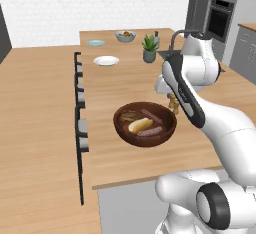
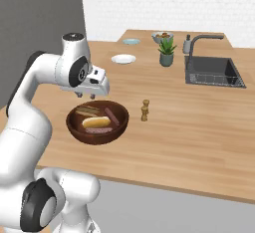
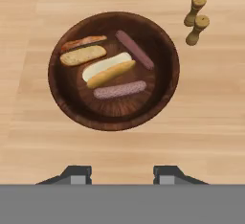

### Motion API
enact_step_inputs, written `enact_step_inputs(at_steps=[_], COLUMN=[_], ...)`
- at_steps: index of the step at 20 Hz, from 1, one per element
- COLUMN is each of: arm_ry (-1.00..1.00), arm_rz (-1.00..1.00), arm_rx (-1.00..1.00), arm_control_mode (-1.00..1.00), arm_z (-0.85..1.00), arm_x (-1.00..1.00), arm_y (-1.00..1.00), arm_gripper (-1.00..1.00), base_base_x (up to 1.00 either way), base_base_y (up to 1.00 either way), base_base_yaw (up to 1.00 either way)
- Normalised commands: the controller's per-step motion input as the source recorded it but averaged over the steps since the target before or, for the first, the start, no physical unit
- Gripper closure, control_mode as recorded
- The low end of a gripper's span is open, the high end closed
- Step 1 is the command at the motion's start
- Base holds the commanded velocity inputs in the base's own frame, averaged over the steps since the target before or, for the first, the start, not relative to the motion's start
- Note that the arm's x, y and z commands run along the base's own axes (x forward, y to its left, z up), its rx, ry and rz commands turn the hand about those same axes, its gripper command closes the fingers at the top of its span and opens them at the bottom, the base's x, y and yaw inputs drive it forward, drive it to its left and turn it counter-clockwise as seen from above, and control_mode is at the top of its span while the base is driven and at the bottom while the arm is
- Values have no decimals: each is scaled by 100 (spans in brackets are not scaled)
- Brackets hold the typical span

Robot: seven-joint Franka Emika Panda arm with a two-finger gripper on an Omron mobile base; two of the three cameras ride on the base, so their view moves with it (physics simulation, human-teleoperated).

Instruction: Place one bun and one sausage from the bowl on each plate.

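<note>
Gripper (image 2: pixel 85 96) hangs above the counter on the near side of the bowl (image 2: pixel 97 134), fingers pointing down. Hand view: two dark fingertips (image 3: pixel 78 174) stand apart with bare counter (image 3: pixel 210 122) between them; nothing held. Partly open gap, roughly enough for a sausage or bun, though that is my reading only.

Bowl contents, hand view: split pale bun (image 3: pixel 109 69) at centre, darker toasted bun (image 3: pixel 83 55) at the upper-left side, one sausage (image 3: pixel 134 49) lying diagonally upper right, a second sausage (image 3: pixel 119 89) below the centre bun. A reddish strip beside the toasted bun; cannot tell what it is. Judged: hand parked high near the bowl to choose a first item; no item yet on either plate.

White plate (image 1: pixel 106 61) and blue plate (image 1: pixel 95 43) sit well apart from the bowl, far up the counter. Both look bare.

View differences: hand view gives the item layout and finger gap; it omits the plates. Left base view partly hides the gripper behind the forearm but shows both plates, the plant (image 1: pixel 149 47) and the fruit bowl (image 1: pixel 125 36). Right base view shows hand height near the bowl, the sink (image 2: pixel 213 72), and two pepper mills (image 2: pixel 145 110) just right of the bowl.
</note>
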Motion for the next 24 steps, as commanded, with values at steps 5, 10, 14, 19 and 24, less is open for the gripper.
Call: enact_step_inputs(at_steps=[5,10,14,19,24], arm_ry=[0,1,11,4,0], arm_rz=[-21,-44,-36,-24,-14], arm_rx=[1,14,23,14,0], arm_control_mode=[-100,-100,-100,-100,-100], arm_z=[-38,-77,-68,-68,-50], arm_x=[1,35,69,74,52], arm_y=[36,14,-3,-3,1], arm_gripper=[-100,-100,-100,-100,-100], base_base_x=[0,0,0,0,0], base_base_y=[0,0,0,0,0], base_base_yaw=[0,0,0,0,0])
